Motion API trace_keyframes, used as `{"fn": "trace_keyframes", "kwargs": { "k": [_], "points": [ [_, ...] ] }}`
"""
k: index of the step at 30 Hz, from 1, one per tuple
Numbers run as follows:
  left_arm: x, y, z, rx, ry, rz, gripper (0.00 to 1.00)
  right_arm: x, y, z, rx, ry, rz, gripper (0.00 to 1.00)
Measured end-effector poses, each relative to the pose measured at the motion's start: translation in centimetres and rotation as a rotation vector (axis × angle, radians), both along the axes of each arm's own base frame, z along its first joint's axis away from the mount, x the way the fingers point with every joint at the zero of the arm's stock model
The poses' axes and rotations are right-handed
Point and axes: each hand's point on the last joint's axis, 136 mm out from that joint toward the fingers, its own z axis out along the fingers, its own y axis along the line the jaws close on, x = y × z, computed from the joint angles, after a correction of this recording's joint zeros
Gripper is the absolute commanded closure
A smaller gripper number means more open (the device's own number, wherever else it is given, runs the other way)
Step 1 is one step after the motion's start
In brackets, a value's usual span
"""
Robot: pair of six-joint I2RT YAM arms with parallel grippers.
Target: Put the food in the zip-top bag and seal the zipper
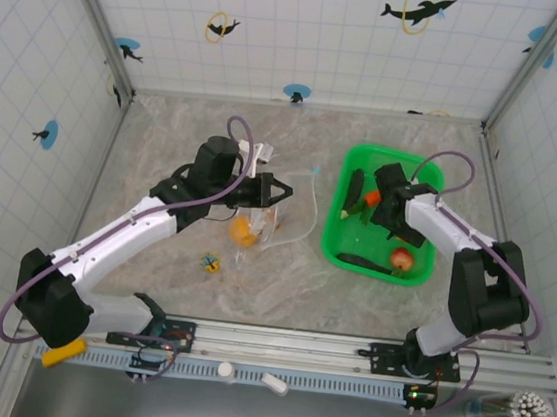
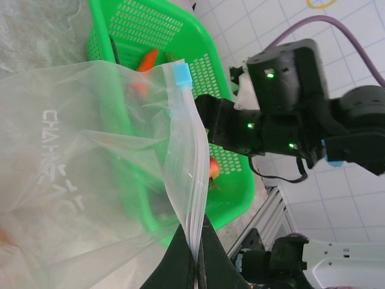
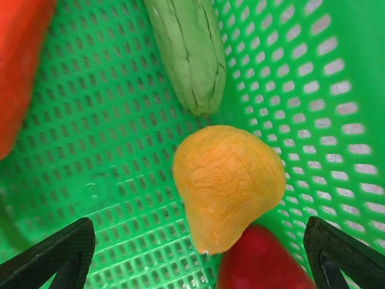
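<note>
Plastic: one zip-top bag (image 2: 90, 150), one basket (image 2: 138, 24).

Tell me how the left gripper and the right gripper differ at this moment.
The left gripper has its jaws shut on the zip-top bag at its zipper; the right gripper has its jaws wide open, holding nothing. The left gripper is over the table, holding the bag; the right gripper points into the green basket, above an orange piece of food. Both are black.
</note>
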Motion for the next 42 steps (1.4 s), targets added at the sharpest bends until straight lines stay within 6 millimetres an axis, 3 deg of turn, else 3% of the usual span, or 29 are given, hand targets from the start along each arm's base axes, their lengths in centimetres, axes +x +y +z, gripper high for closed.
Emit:
{"fn": "trace_keyframes", "kwargs": {
  "k": [6,16,25,30,33,42],
  "points": [
    [-0.1,0.0,0.2,-0.006,-0.006,-0.002,1.0,0.1,-0.3,-1.9,-0.016,0.046,-0.01,0.11],
    [-0.2,0.1,-0.2,-0.004,0.0,-0.004,1.0,1.9,0.0,-2.6,-0.013,0.0,0.064,0.32],
    [-0.3,0.1,-0.1,-0.007,0.004,-0.008,1.0,1.9,-0.2,-3.1,-0.027,0.0,0.108,0.34],
    [-0.4,0.1,-0.1,-0.007,0.004,-0.008,1.0,2.3,-0.4,-3.0,-0.038,-0.009,0.116,0.25],
    [-0.4,0.1,-0.2,-0.007,0.004,-0.008,1.0,2.4,-0.6,-3.0,-0.041,-0.013,0.117,0.26],
    [-0.6,0.2,0.0,-0.012,-0.003,-0.008,1.0,2.6,-0.7,-3.0,-0.027,-0.014,0.125,0.45]
  ]
}}
